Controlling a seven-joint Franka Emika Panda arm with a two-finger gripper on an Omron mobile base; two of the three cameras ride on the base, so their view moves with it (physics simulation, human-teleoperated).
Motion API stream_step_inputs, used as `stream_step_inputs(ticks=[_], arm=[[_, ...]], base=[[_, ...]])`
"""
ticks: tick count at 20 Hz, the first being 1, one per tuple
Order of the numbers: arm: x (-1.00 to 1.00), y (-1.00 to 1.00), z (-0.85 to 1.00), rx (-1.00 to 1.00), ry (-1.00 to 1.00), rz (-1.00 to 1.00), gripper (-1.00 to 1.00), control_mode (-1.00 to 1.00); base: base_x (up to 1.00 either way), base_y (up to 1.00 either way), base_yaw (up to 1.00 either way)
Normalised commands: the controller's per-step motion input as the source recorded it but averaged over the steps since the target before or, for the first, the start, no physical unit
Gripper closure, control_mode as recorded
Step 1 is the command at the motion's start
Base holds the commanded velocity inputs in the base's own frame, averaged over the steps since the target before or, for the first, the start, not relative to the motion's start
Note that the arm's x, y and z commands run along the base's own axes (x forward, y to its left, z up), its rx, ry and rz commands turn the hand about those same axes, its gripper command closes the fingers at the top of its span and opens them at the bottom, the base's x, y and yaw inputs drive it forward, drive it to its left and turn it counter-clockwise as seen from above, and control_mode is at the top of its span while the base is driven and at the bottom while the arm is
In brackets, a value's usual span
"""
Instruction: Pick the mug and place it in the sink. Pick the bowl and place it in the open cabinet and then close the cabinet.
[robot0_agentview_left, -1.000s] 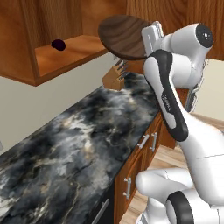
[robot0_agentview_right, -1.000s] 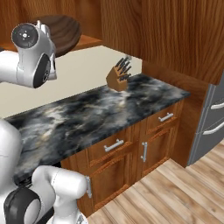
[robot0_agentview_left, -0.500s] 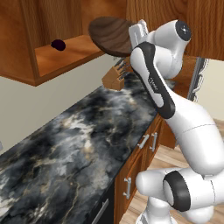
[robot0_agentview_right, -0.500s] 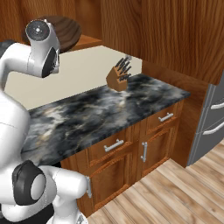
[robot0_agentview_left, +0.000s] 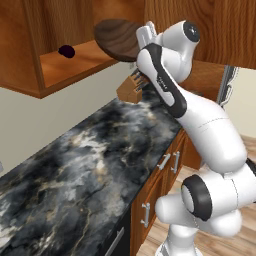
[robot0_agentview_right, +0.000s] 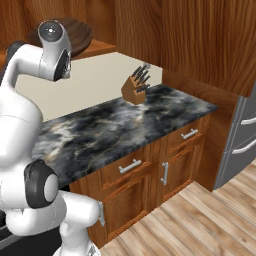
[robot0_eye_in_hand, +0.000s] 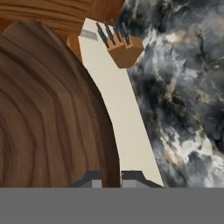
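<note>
While claw (robot0_eye_in_hand: 111, 176) grips one bowl (robot0_agentview_left: 117, 37), one cabinet (robot0_agentview_left: 60, 60).

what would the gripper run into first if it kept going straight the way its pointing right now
Going by the hand view, the gripper, shut on the bowl rim, points down past it at the pale wall and marble counter; probably these, though depth is unclear.
</note>
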Motion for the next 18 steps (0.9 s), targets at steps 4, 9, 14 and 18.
stream_step_inputs(ticks=[4, 9, 14, 18], arm=[[0.53, 0.17, 0.00, 0.00, 0.00, 0.01, 1.00, -1.00], [0.42, 0.09, 0.00, 0.00, 0.05, 0.00, 1.00, -1.00], [0.38, 0.07, 0.00, 0.00, 0.05, 0.00, 1.00, -1.00], [0.44, 0.15, 0.00, -0.01, 0.01, 0.00, 1.00, -1.00]], base=[[0.00, 0.00, 0.00], [0.00, 0.00, 0.00], [0.00, 0.00, 0.00], [0.00, 0.00, 0.00]])
